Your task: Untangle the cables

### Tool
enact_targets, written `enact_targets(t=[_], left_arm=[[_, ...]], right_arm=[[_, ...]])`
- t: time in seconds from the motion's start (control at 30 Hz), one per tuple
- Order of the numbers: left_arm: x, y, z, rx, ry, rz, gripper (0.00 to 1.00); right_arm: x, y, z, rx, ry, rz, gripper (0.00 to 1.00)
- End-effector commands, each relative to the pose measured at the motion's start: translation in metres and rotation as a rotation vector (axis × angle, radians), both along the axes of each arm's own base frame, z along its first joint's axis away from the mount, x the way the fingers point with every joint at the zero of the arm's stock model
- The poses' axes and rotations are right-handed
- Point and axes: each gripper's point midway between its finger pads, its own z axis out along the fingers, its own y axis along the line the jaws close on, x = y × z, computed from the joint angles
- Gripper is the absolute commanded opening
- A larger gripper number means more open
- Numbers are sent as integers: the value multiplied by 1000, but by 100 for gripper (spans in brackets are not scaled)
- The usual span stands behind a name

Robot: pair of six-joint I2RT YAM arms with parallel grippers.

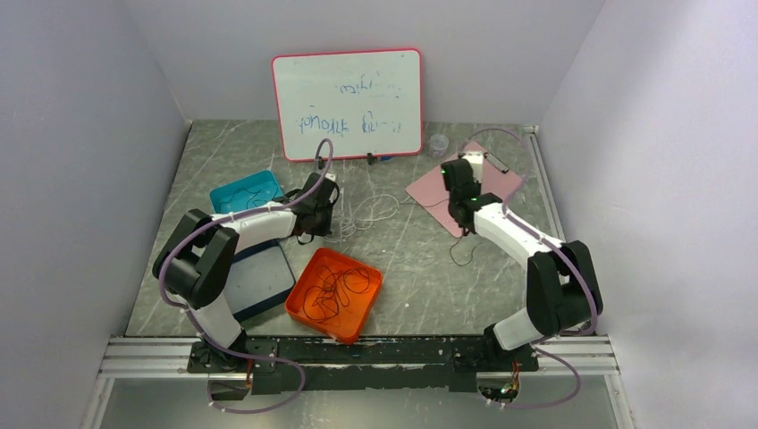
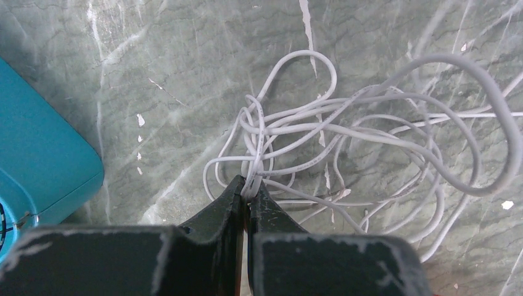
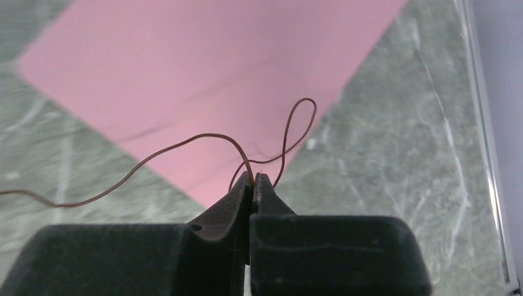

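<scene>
Top external view, running left to right. Logging at the left a teal tray [image 1: 217, 195], with a blue-rimmed dark tray [image 1: 264, 281] lying nearer the bases. Logging next an orange tray [image 1: 308, 315], holding a loose heap of black cables [image 1: 336, 288]. Logging behind it, against the back wall, a whiteboard [image 1: 349, 103] standing upright and bearing blue writing. Logging at mid-table a spread of white cables [image 1: 374, 211], lying in loose loops on the grey marbled table [image 1: 420, 277] just beside the left arm's tip. Logging at the right a pink sheet [image 1: 433, 189] lying flat, with a clear cup [image 1: 438, 143] standing just behind it. Turning to the left wrist view: recording the left gripper [image 2: 248, 188] pressed together and pinching one white strand at the near edge of the tangle, with the teal tray's corner showing at the left. Turning to the right wrist view: recording the right gripper [image 3: 254, 180] pressed together likewise and pinching a thin dark-brown cable [image 3: 185, 143], curling into one small loop above the jaws and trailing off leftward across the pink sheet's edge onto the table.
</scene>
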Motion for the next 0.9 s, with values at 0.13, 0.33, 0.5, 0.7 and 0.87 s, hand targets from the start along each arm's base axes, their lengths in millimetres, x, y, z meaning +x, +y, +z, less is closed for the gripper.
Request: enact_targets(t=[0.13,0.33,0.5,0.7,0.87], left_arm=[[5,-1,1,-4,-7,-1,7],[4,2,-1,7,-5,8,7],[5,5,0,8,-8,21,7],[10,-9,19,-59,-41,-20,16],[18,-16,57,-107,-118,-37,47]], right_arm=[[-8,-65,-17,74,18,-166,0],[-9,-81,-25,134,14,-228,0],[-6,-77,-23,210,-20,-208,0],[-4,-70,20,249,-120,-159,0],[-4,-57,45,311,-160,-103,0]])
